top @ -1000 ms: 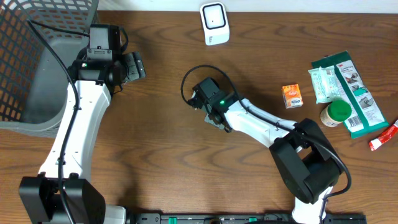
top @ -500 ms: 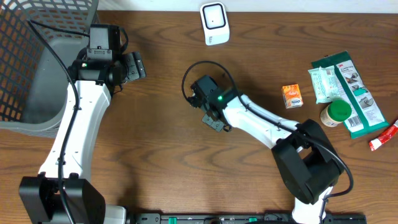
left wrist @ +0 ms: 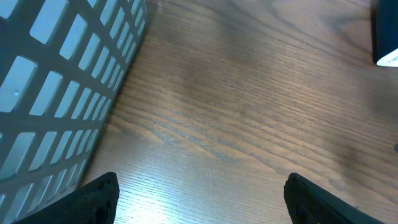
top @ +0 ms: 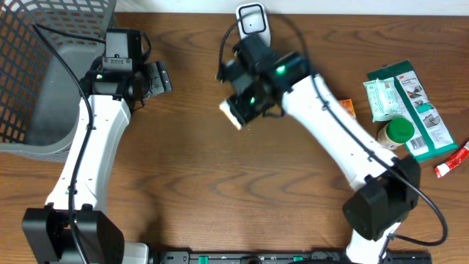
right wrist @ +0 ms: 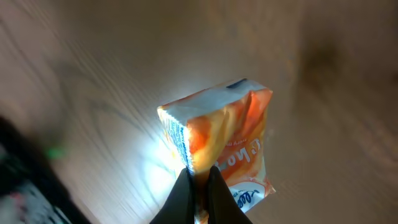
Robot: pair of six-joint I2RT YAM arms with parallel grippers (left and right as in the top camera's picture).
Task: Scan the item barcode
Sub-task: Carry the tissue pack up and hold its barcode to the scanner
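Brown wooden table [top: 190, 191], grey mesh basket [top: 44, 81] at far left. Beside it, left gripper [left wrist: 202, 199] spread wide, empty. Below the white scanner [top: 253, 18], right gripper [right wrist: 199, 179] pinched on an orange-and-white packet [right wrist: 224, 137], apparently lifted. Probably light, soft, crinkly; best held by its crimped seam.

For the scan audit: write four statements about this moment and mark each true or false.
1. The right gripper is shut on an orange-and-white packet. True.
2. The left gripper holds a box. False: it is open and holds nothing.
3. The packet lies in the basket. False: the right gripper holds it close to the scanner.
4. A jar with a green lid stands on the side away from the basket. True.
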